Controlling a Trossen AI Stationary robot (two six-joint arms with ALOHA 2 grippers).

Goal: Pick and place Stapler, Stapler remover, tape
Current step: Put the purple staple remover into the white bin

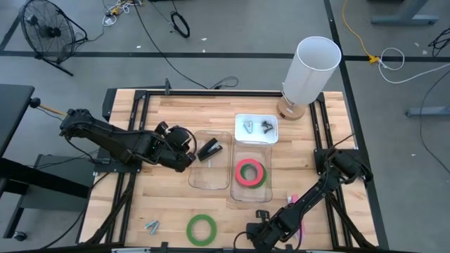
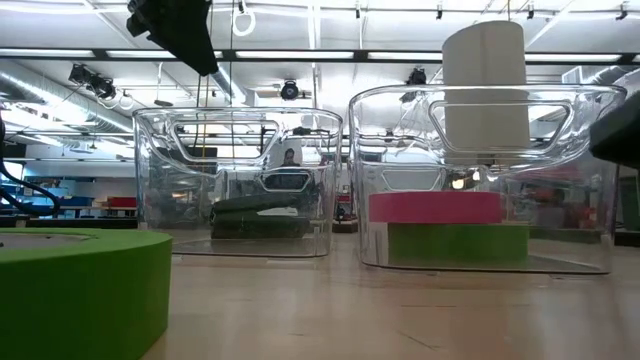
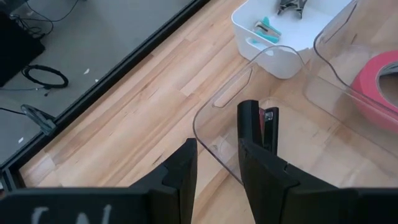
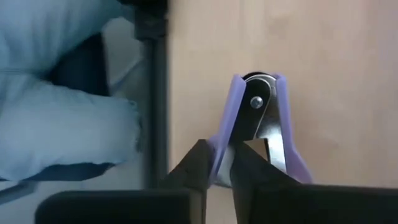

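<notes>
The purple stapler remover [image 4: 258, 134] lies at the table's [image 1: 176, 105] near edge just right of the middle, with the right gripper [image 4: 221, 165] closed on one of its purple wings; its metal claws and rivet show in the right wrist view, but its lower part is hidden behind the fingers; in the high view it is hidden under the gripper. The black stapler [image 1: 210, 149] sits in the left clear bin [image 1: 211, 179] near the table's middle; the left gripper [image 3: 217, 165] hovers over that bin's left rim, its fingers a narrow gap apart and holding nothing. The red-pink tape [image 1: 249, 171] lies stacked on a green tape [image 2: 455, 243] in the right clear bin [image 1: 251, 195], the green showing from above only as a crescent in its hole and another past its edge. A second green tape [image 1: 201, 228] lies loose near the near edge, left of centre; in the low view it is cut off by the picture's edge. Two small stapler removers [image 1: 257, 126] rest in a white tray [image 1: 256, 139] beyond the bins; another small remover [image 1: 152, 226] lies near the near-left corner, too small to make out well. A white cylinder lamp [image 1: 309, 70] stands at the far right corner. White letters at the left wrist view's lower edge are cut off and unreadable; no other writing can be read. A person's light-blue trousers [image 4: 56, 93] show just off the table edge.
</notes>
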